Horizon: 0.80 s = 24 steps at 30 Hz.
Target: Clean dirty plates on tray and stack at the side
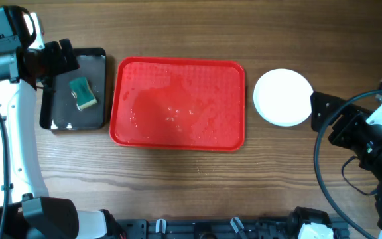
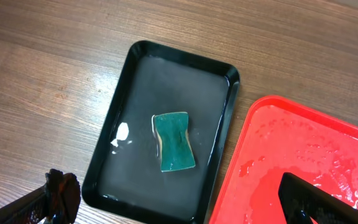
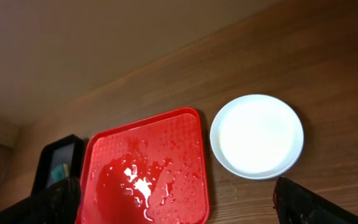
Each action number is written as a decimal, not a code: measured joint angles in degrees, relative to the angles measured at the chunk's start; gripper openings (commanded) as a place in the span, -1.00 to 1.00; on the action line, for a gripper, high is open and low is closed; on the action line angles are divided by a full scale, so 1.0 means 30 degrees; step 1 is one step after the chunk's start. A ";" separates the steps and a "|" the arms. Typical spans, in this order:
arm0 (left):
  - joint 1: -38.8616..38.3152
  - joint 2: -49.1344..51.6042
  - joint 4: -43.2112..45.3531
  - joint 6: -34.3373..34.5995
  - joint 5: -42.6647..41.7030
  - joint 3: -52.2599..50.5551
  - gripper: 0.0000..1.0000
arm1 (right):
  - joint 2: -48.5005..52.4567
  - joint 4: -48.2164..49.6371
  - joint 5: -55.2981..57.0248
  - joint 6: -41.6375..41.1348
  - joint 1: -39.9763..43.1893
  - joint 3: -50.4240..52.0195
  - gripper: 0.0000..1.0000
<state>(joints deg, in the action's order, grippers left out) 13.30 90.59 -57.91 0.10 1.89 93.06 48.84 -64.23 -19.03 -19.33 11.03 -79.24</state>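
- The left gripper (image 2: 174, 186) holds its 2 black fingers (image 2: 61, 196) wide apart with nothing between them. It hangs over the left rim of a small black rectangular tray (image 2: 225, 118), toward the counter's far left corner.
- That black tray holds a film of water. 1 green waisted sponge (image 2: 174, 142) lies flat near its middle, and a white glint of light shows close to one long wall.
- The right gripper (image 3: 176, 196) is also spread apart and grips nothing. It is near the counter's right edge.
- Near it, toward the middle, a white round shallow plate (image 1: 283, 97) lies flat on the wooden counter (image 1: 178, 179). I cannot tell whether more plates lie under it.
- The large red rectangular plastic tray (image 1: 178, 99) sits mid-counter between the black tray and the plate, touching neither. Its floor is wet with drops.
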 measured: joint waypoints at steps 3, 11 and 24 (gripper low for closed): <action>0.0000 0.0000 0.0000 0.0000 0.0000 0.0000 1.00 | 0.0022 0.0364 0.0233 -0.0175 0.0000 0.0000 1.00; 0.0000 0.0000 -0.0007 0.0000 0.0000 0.0000 1.00 | -0.0175 0.3840 0.0415 0.1268 0.0000 0.0576 0.99; 0.0000 0.0000 -0.0007 0.0000 0.0000 0.0000 1.00 | -0.9741 1.6619 0.0576 0.3366 -0.1559 1.6087 0.99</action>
<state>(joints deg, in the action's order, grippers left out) 13.30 90.59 -57.93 0.10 1.89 93.06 19.62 -14.37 -17.30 -9.23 6.35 -30.98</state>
